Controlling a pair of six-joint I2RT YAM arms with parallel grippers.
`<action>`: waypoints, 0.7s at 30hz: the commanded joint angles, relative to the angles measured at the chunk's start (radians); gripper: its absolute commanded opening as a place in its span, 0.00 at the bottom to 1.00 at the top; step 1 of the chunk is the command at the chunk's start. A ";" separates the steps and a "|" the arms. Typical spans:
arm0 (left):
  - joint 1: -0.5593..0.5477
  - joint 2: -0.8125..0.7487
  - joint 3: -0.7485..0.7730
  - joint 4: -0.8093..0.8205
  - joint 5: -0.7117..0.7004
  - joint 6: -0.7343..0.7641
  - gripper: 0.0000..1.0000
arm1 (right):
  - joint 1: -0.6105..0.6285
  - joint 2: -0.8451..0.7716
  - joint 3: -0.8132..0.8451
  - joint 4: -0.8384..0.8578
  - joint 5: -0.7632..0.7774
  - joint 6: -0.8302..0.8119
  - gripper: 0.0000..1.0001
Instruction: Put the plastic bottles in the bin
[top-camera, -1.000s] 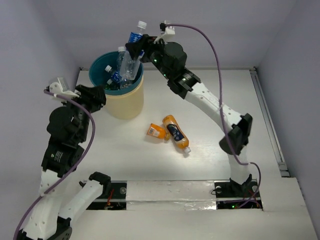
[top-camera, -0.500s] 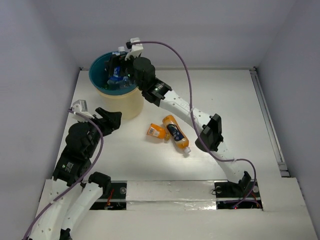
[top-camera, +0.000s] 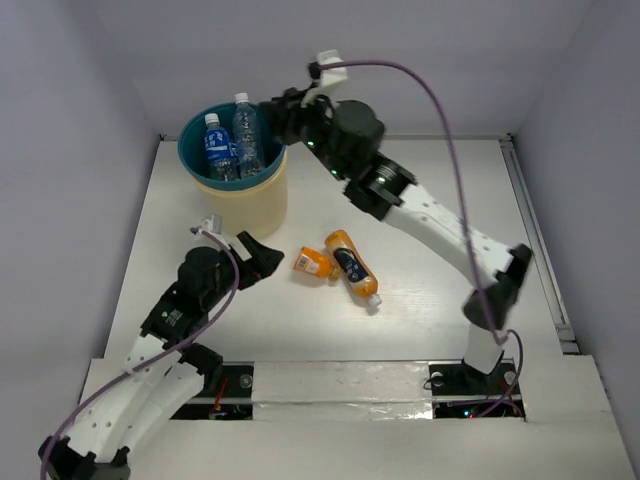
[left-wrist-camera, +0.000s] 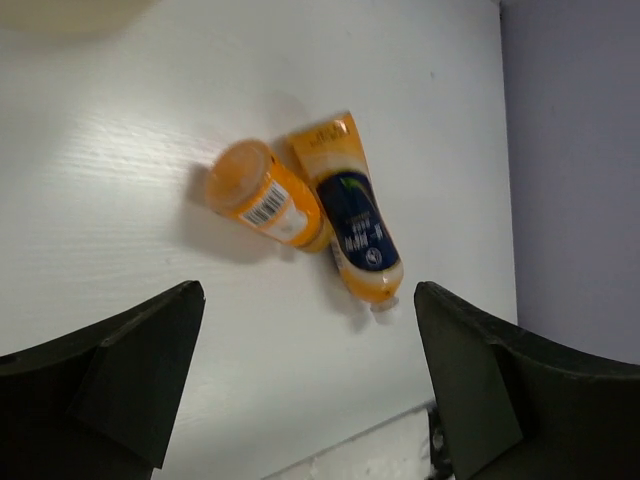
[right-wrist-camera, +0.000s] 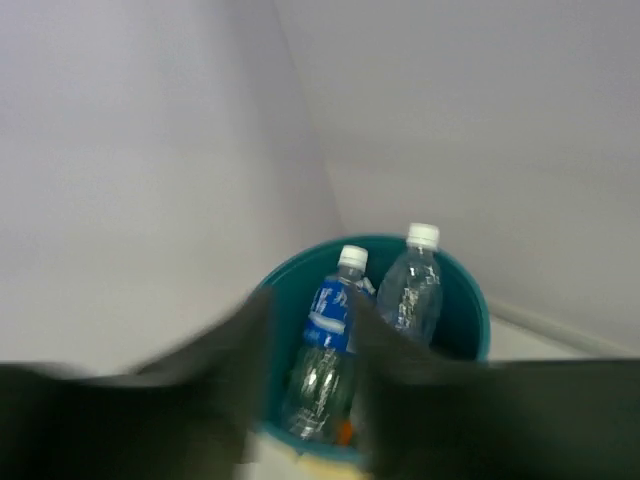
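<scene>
Bottles (top-camera: 222, 146) — two clear, one blue-labelled — stand in the bin (top-camera: 250, 208) at far left. Two orange bottles (top-camera: 350, 263) lie touching mid-table — the left gripper (left-wrist-camera: 310, 295) hovers over them, spread and empty. By the bin's rim the right gripper (right-wrist-camera: 310, 335) is blurred, fingers parted.

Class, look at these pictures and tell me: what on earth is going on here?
Bottles are being put into the bin. Two clear bottles stand inside it. The right fingers, apart and empty, are near the bin's rim. Two orange bottles lie touching each other on the table. The left fingers hover open close to them, holding nothing.
</scene>
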 joint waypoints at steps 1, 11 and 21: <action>-0.164 0.058 -0.045 0.151 -0.037 -0.112 0.84 | 0.000 -0.267 -0.375 0.140 0.070 -0.009 0.15; -0.387 0.334 -0.086 0.325 -0.313 -0.321 0.99 | -0.009 -0.806 -1.074 -0.045 0.084 0.178 0.35; -0.396 0.477 -0.113 0.441 -0.378 -0.421 0.99 | -0.108 -0.849 -1.315 -0.136 -0.049 0.264 0.98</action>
